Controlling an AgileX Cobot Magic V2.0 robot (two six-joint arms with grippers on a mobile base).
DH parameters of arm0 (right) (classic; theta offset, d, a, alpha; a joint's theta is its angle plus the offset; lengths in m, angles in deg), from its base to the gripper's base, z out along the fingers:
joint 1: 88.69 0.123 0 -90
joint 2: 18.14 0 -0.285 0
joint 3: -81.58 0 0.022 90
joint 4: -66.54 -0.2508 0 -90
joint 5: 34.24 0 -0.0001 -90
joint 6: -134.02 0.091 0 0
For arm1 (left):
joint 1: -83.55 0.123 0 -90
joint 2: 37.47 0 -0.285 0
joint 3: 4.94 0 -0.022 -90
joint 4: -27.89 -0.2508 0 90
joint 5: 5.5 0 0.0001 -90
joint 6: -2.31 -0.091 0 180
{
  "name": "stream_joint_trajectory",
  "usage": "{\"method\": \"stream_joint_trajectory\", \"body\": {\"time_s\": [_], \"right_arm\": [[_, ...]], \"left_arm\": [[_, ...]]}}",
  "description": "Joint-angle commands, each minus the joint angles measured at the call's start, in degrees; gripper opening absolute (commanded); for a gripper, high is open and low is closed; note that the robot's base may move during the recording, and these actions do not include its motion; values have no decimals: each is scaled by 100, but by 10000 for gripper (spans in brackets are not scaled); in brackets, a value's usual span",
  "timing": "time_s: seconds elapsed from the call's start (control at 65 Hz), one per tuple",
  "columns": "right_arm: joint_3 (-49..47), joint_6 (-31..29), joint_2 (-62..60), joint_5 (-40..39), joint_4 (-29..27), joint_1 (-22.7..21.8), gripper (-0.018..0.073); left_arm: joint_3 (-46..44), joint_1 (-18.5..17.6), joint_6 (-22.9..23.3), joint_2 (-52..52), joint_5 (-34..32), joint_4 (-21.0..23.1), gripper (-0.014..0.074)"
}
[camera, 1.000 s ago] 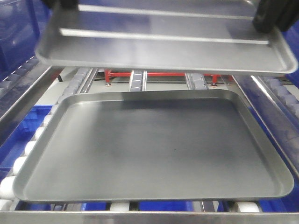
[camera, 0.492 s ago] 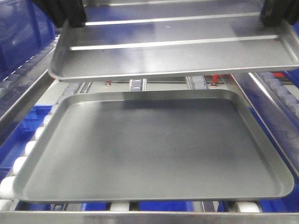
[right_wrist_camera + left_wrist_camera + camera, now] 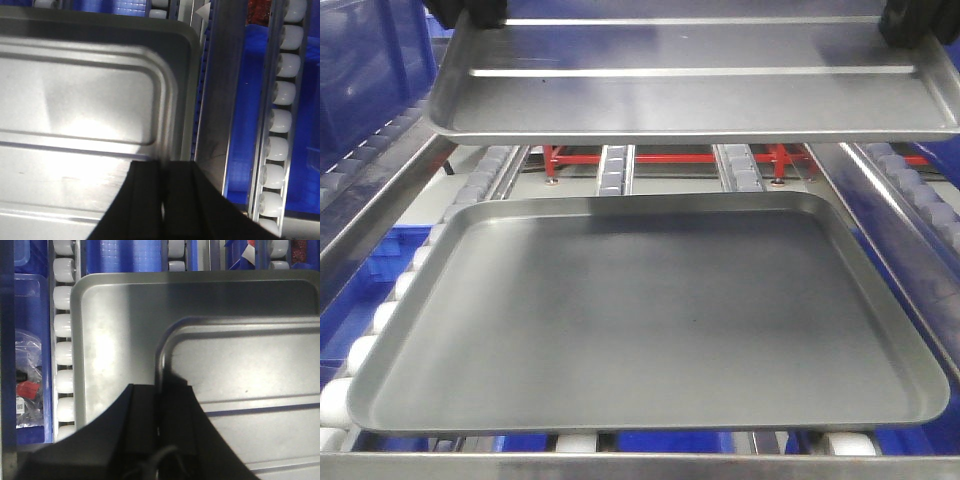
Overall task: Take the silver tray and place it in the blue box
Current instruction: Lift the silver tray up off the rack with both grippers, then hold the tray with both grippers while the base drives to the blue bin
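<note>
The silver tray [image 3: 690, 100], shiny with two raised ribs, hangs level in the air at the top of the front view. My left gripper [image 3: 465, 12] is shut on its left rim and my right gripper [image 3: 920, 20] is shut on its right rim. In the left wrist view the black fingers [image 3: 145, 415] pinch the tray's rim [image 3: 161, 360]. In the right wrist view the gripper [image 3: 162, 175] clamps the tray's [image 3: 75, 100] right edge. I cannot make out the blue box; only blue plastic [image 3: 360, 70] shows at the upper left.
A larger, dull dark-grey tray [image 3: 650, 320] lies directly under the silver one on white conveyor rollers [image 3: 64, 355]. Metal side rails [image 3: 905, 220] run along both sides. Blue bins sit below the rollers, one holding a bagged item [image 3: 27, 390]. A red frame [image 3: 660, 158] stands behind.
The silver tray, held by both grippers, has shifted right and levelled out from a tilt, and now sits slightly higher. The dark-grey tray has not moved.
</note>
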Motion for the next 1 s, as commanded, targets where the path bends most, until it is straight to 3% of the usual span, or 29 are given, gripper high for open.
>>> {"method": "stream_joint_trajectory", "body": {"time_s": [0.0, 0.985], "right_arm": [[-195, -46, -156, 5, 425, -33, 60], [-195, -46, -156, -1, 425, -33, 60]], "left_arm": [[-204, -14, -33, -199, 62, -310, -97], [-204, -14, -33, -199, 62, -310, -97]]}}
